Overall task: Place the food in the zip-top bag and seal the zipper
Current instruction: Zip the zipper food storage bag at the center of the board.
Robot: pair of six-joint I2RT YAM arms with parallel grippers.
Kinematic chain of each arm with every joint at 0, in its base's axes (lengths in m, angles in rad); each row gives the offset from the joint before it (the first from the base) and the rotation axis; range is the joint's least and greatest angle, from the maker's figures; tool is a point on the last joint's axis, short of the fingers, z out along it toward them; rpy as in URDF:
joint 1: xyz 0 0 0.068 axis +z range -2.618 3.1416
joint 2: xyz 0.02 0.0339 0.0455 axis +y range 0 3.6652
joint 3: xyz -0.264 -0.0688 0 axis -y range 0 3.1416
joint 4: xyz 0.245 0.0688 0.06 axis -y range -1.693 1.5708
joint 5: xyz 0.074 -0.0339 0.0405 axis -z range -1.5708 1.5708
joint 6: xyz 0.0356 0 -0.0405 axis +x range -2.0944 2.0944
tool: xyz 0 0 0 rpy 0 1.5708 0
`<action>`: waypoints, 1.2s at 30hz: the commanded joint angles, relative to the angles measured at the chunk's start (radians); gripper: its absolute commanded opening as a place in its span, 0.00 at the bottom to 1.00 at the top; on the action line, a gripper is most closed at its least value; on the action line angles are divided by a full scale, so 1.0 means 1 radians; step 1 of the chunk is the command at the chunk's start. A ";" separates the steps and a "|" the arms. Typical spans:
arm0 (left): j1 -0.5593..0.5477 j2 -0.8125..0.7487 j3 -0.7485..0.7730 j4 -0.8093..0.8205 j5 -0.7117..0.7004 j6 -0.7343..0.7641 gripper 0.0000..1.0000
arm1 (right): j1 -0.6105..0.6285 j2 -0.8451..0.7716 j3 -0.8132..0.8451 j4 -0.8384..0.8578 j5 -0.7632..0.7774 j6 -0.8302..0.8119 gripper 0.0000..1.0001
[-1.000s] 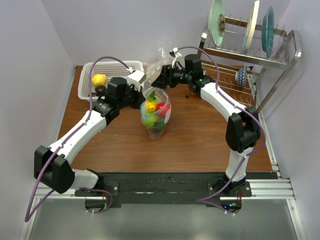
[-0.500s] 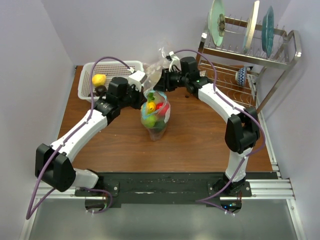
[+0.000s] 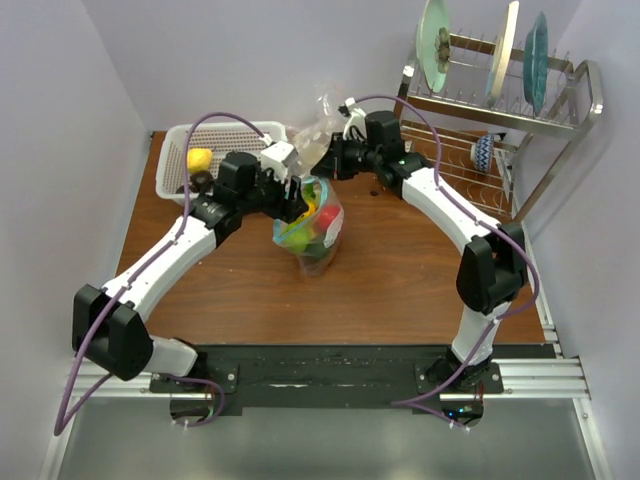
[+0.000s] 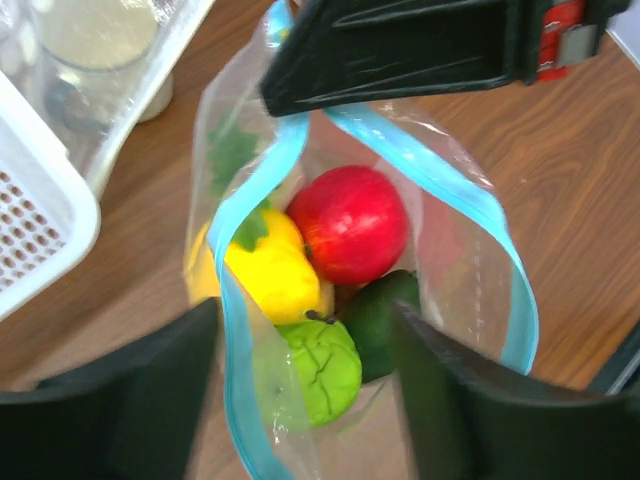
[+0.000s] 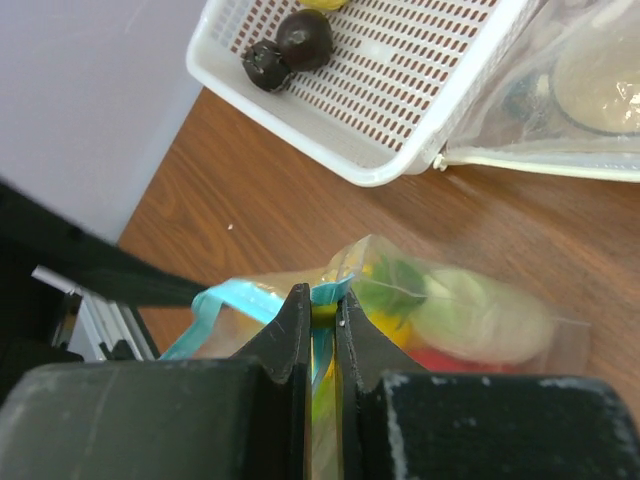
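Note:
The clear zip-top bag (image 3: 312, 228) stands mid-table holding food: a red fruit (image 4: 350, 222), a yellow one (image 4: 265, 268), a light-green one (image 4: 322, 368) and a dark-green one (image 4: 388, 308). Its light-blue zipper (image 4: 243, 300) gapes in a loop around the mouth. My right gripper (image 5: 320, 305) is shut on the far end of the zipper (image 5: 240, 298), pinching both strips together. At the bag's near end my left gripper (image 4: 305, 400) is open, its fingers (image 4: 120, 395) standing on either side of the bag with the near rim between them. Another yellow fruit (image 3: 199, 159) lies in the basket.
A white mesh basket (image 5: 400, 110) at the back left holds two dark round pieces (image 5: 304, 38). Another clear bag (image 5: 585, 85) lies beside it. A metal dish rack (image 3: 500, 110) with plates and a bowl (image 3: 483, 150) fills the back right.
The left gripper has opened and let go of the bag rim. The right gripper has shut on the far end of the zipper. The bag has shifted and now leans.

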 commanded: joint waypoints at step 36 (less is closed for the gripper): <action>-0.281 0.074 0.170 0.242 -0.183 0.089 1.00 | 0.004 -0.407 -0.261 0.004 0.188 0.313 0.00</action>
